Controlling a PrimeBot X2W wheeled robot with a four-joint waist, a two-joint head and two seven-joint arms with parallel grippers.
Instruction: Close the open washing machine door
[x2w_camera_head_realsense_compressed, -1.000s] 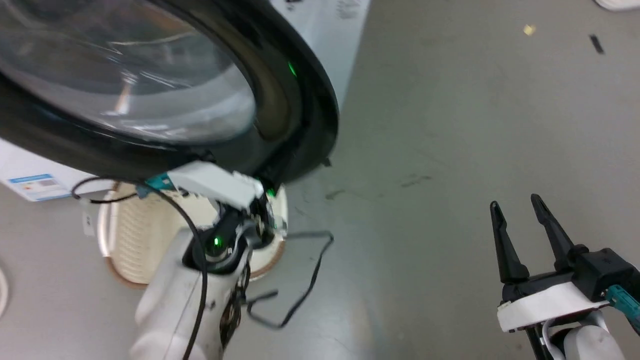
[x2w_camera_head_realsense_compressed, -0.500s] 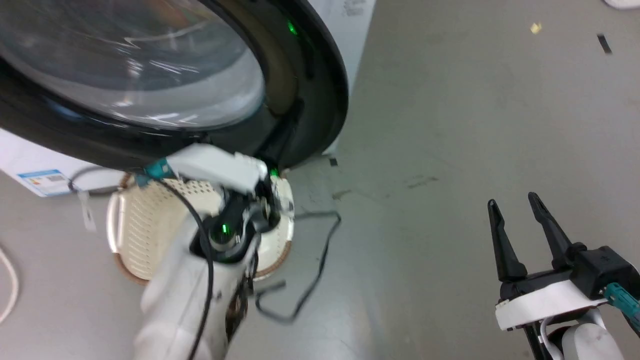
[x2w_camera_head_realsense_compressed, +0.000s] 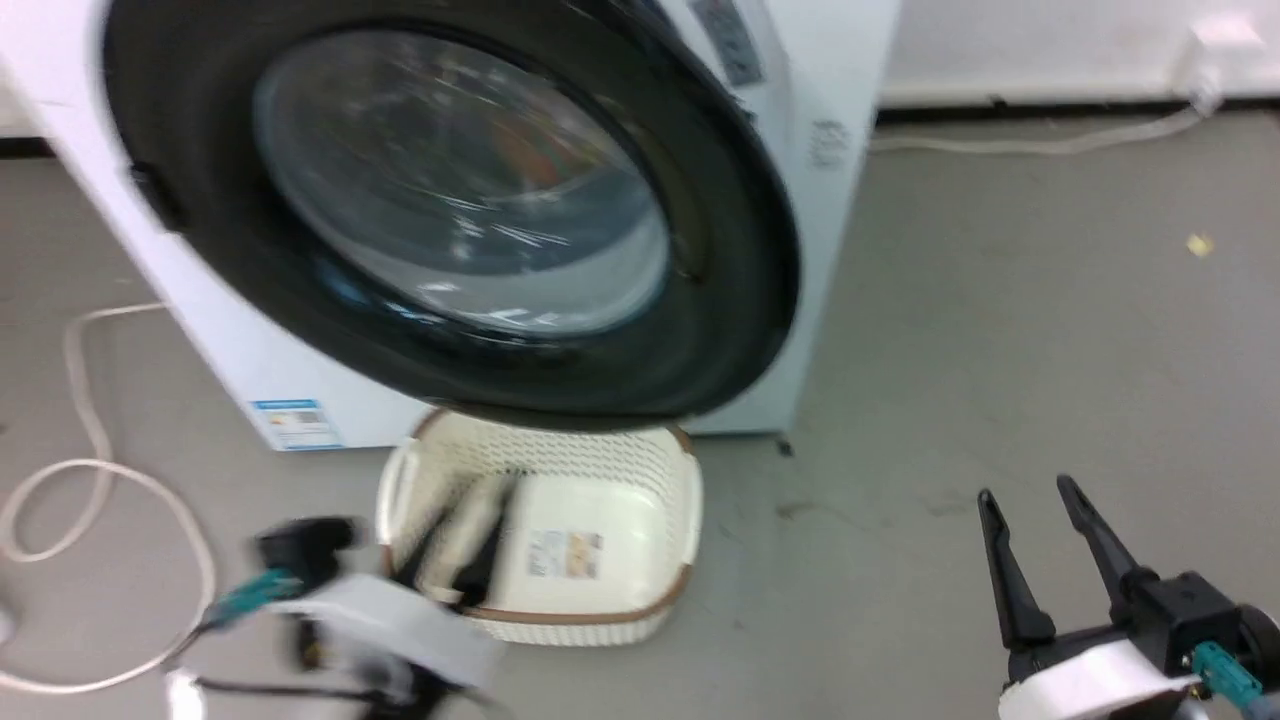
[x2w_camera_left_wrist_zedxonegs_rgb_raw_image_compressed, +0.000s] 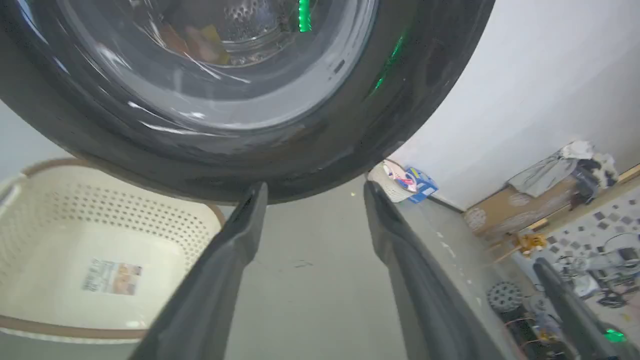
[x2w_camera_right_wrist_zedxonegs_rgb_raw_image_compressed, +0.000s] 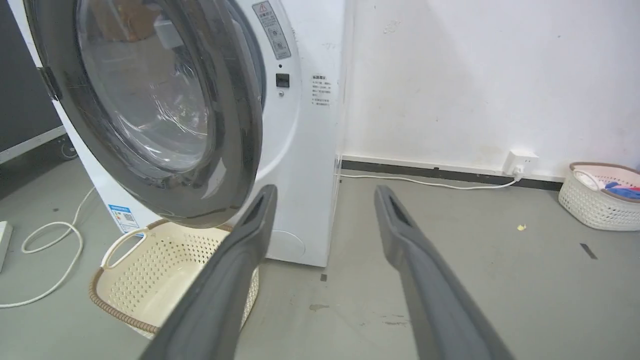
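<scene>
The cream basket (x2w_camera_head_realsense_compressed: 600, 622) sits under the washing machine door (x2w_camera_head_realsense_compressed: 745, 300); open floor (x2w_camera_head_realsense_compressed: 1000, 350) lies right of both.

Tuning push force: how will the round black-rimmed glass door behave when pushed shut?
Probably rigid: the round black-rimmed glass door has a thick rim, so it should swing whole, not flex. Likely slick: its glossy surface shows reflections, so contact may slide. Seems heavy: wide against the white washing machine.
</scene>
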